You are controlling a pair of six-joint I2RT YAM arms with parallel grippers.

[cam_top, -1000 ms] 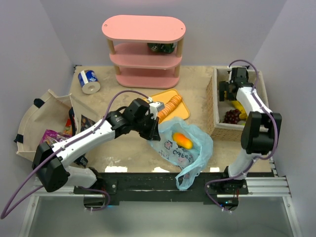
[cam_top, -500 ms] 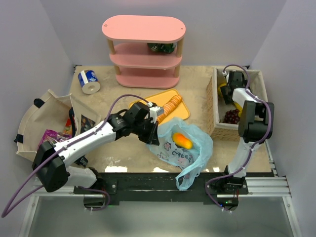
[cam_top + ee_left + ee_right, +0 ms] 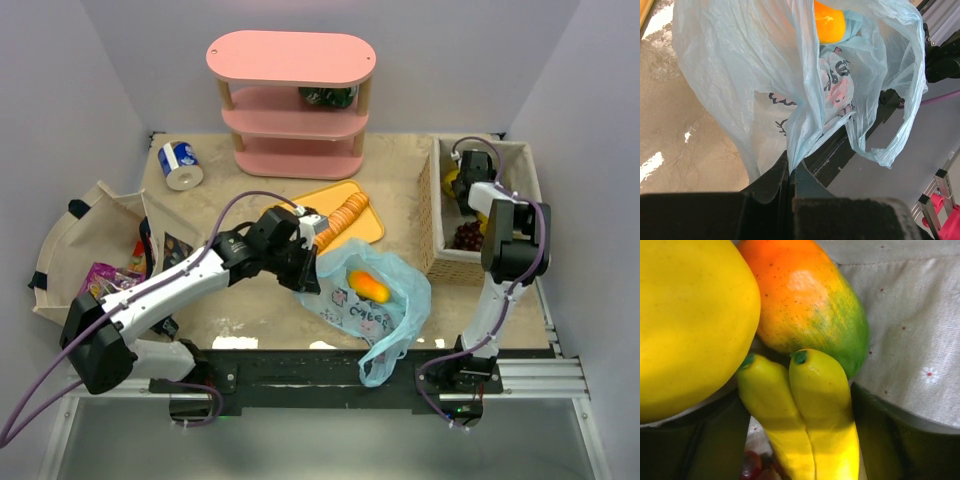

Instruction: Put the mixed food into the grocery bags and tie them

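Observation:
A light-blue grocery bag (image 3: 385,300) with cartoon prints lies at the table's front centre, an orange-yellow fruit (image 3: 368,284) inside it. My left gripper (image 3: 308,272) is shut on a bunched fold of the bag's rim (image 3: 800,135), with the fruit (image 3: 829,22) showing beyond. My right gripper (image 3: 464,188) reaches down into the wicker basket (image 3: 432,215). In the right wrist view its fingers (image 3: 880,430) press against both sides of two yellow bananas (image 3: 810,410). A mango (image 3: 810,300) and a large yellow fruit (image 3: 690,315) lie just past them, and dark grapes (image 3: 470,235) sit nearer.
A pink shelf (image 3: 290,100) stands at the back, with a blue-and-white can (image 3: 181,165) to its left. An orange tray (image 3: 370,225) holds the sliced loaf (image 3: 345,212) behind the bag. A beige cloth tote (image 3: 95,215) with snack packets (image 3: 105,272) sits at the left edge.
My right gripper has moved further down into the basket and has closed in on the bananas. The left arm has shifted slightly while keeping hold of the bag.

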